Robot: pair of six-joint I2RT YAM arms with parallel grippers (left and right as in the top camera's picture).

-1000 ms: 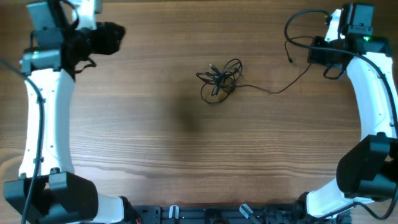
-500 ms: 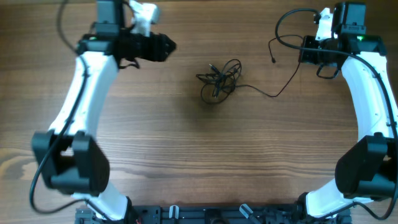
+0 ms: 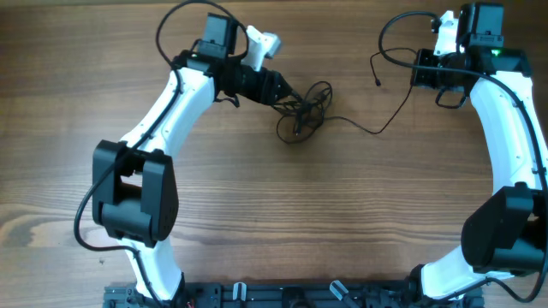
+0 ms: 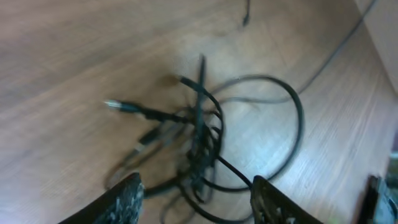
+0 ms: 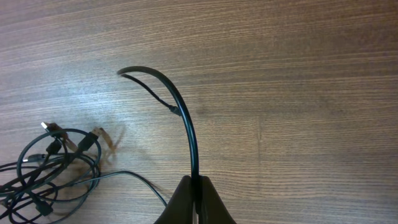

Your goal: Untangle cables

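Note:
The cables lie as a knotted tangle of thin black wires [image 3: 301, 108] in the upper middle of the table. My left gripper [image 3: 287, 92] is open, right over the tangle's left side. In the left wrist view the tangle [image 4: 199, 134] lies between my spread fingers [image 4: 124, 202], and several plug ends stick out. My right gripper [image 3: 418, 67] is shut on one cable [image 5: 185, 118], which arcs away from the closed jaws. A loose strand [image 3: 377, 127] runs from the tangle toward it. The tangle also shows at the lower left of the right wrist view [image 5: 50, 168].
The wooden table [image 3: 257, 205] carries only the cables. The held cable's free plug end [image 3: 377, 82] hangs left of the right gripper. The arm bases stand at the front left and front right corners.
My left arm has swung right from the far left corner to the tangle, and its open gripper now sits over it. The right gripper has drawn its cable slightly left and now holds still.

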